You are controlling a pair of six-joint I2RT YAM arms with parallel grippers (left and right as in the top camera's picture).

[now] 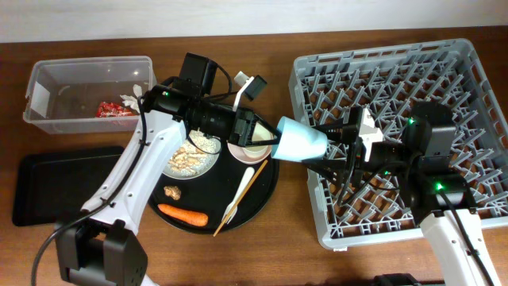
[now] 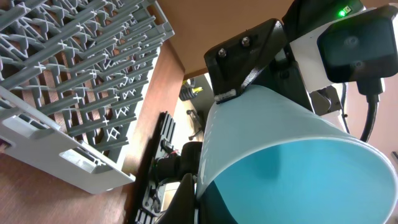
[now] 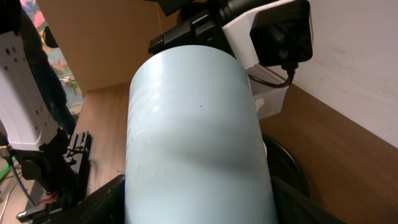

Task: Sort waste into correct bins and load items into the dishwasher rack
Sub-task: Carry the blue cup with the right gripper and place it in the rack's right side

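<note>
The light blue cup (image 1: 300, 141) hangs sideways in the air between the round black tray and the grey dishwasher rack (image 1: 444, 63). My left gripper (image 1: 268, 135) is shut on its rim, one finger inside and one outside, as the left wrist view (image 2: 199, 199) shows on the cup (image 2: 298, 168). My right gripper (image 1: 324, 149) grips the cup's base; in the right wrist view its fingers (image 3: 199, 208) press both sides of the cup (image 3: 193, 124). The clear tub (image 1: 48, 79) holds the red wrapper (image 1: 111, 111) and white tissue (image 1: 129, 99). The small cream cup is in the pink bowl.
The round black tray (image 1: 266, 199) carries the white plate (image 1: 208, 163) with rice scraps (image 1: 186, 157), the pink bowl (image 1: 248, 151), a cream utensil (image 1: 246, 183), a carrot (image 1: 182, 214) and a brown lump (image 1: 171, 191). The shallow black tray (image 1: 48, 187) lies front left.
</note>
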